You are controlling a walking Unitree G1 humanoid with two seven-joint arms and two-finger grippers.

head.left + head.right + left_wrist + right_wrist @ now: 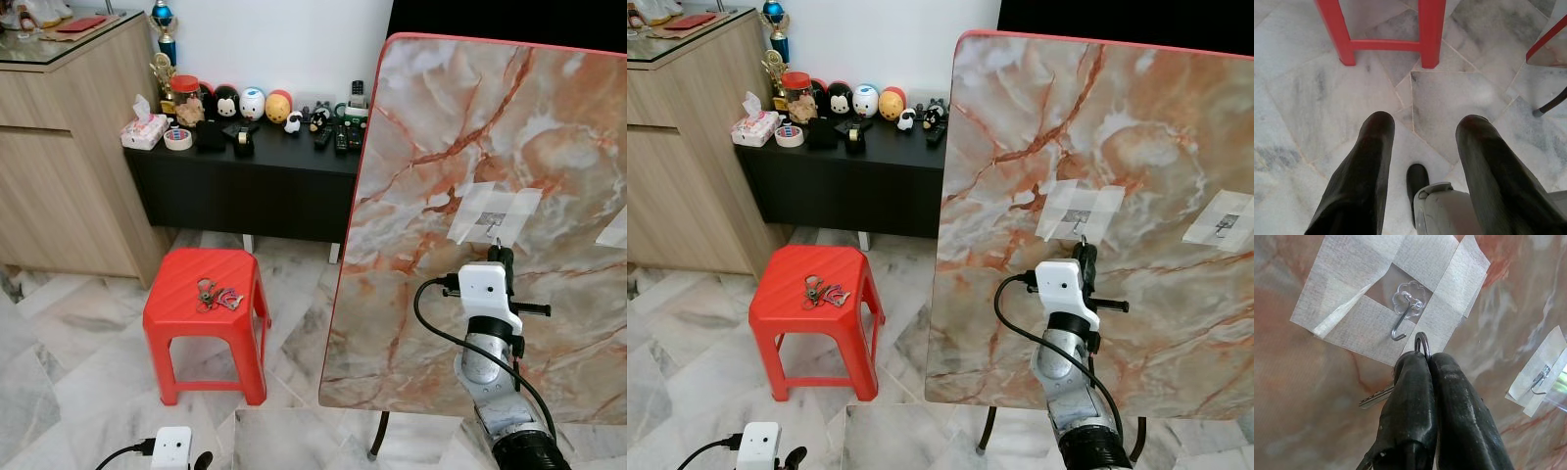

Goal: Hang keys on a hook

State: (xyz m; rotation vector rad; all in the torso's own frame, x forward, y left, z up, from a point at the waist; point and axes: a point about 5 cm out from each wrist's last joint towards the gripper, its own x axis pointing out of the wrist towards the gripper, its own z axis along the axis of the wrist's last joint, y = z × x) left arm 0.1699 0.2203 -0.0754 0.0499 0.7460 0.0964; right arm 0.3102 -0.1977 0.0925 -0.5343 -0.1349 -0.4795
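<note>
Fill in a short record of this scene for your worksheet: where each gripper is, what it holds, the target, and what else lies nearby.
right gripper: shut on key ring, raised just below the hook
key: sticks out beside the fingers
hook: taped to upright marble board, nothing on it
second hook: taped further along the board
left gripper: open, low over floor by stool
red stool: another key bunch on its seat

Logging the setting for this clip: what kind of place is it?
Probably a home living area: marble-tile floor, a low black cabinet crowded with figurines and remotes, and a red plastic stool. An upended marble-pattern tabletop carries taped hooks.
</note>
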